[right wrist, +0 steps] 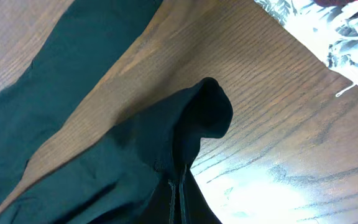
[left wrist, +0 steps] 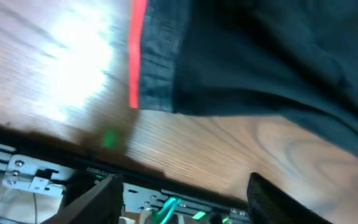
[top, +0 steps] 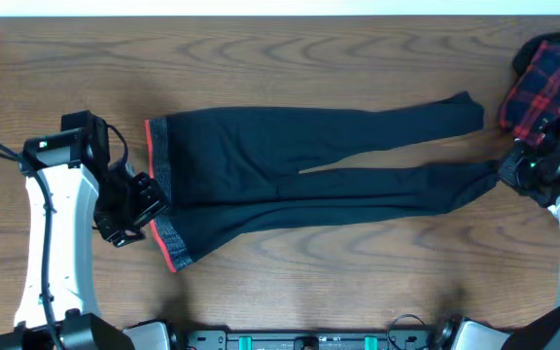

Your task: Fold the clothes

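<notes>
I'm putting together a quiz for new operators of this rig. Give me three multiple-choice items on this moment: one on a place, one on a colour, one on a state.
1. Which end of the trousers lies nearest the left arm?
A. the leg ends
B. the waistband
C. a folded middle

2. What colour edges the waistband?
A. blue
B. white
C. red-orange

3. How does the right hand stand?
A. shut on a trouser leg end
B. open above bare table
C. shut on nothing

Answers:
1. B: in the overhead view the grey-flecked band lies at the left, and the legs run off to the right.
2. C: a bright red-orange strip runs along the band's outer edge.
3. A: the right wrist view shows black cloth pinched between its fingers.
</notes>
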Controlling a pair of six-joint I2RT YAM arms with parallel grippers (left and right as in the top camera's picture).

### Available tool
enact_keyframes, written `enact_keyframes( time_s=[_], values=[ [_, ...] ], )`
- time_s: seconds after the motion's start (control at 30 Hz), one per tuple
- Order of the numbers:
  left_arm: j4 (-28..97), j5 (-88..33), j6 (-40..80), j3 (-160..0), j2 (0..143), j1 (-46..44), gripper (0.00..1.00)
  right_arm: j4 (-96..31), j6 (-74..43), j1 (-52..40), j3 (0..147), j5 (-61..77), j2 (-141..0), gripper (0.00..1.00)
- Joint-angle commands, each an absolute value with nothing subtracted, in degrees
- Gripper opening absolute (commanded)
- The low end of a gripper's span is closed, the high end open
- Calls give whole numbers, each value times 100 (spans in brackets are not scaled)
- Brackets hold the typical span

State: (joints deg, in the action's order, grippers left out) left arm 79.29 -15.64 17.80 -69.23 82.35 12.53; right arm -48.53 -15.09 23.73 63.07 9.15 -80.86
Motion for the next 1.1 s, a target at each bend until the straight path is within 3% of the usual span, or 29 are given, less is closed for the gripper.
enact_keyframes(
  time_s=[0.0, 0.17, 0.5, 0.9, 1.07],
  values=[
    [7769, -1153, 2097, -6383, 8263, 1293, 66, -4864, -1363, 2318, 6423, 878, -8090, 1],
    [6845, -1236, 2014, -5446, 8263, 1527, 66, -4862, -1273, 2318, 6423, 880, -8090, 1],
    [5343, -2512, 993, -4508, 8329, 1660, 69, -4866, -1275, 2318, 6423, 880, -8090, 1],
    [4980, -2429, 1017, -4106, 8799, 1660, 69, -4873, -1273, 2318, 6420, 880, -8090, 1],
    [5039, -1393, 1455, -4106, 8799, 1671, 69, -4888, -1256, 2322, 6420, 878, -8090, 1]
  ],
)
